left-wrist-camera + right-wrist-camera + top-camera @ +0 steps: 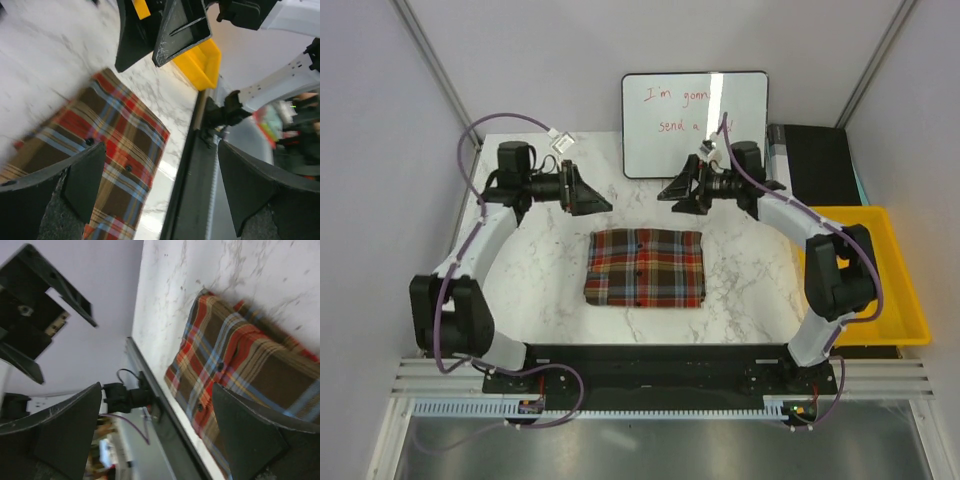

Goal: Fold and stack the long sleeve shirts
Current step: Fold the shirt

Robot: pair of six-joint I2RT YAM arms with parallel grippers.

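A single folded plaid shirt (645,268) lies flat at the middle of the marble table (542,275), buttons up. The left gripper (590,192) and right gripper (678,192) hover beyond its far edge, facing each other, both with jaws spread and empty. A yellow bin (910,305) sits to the right.
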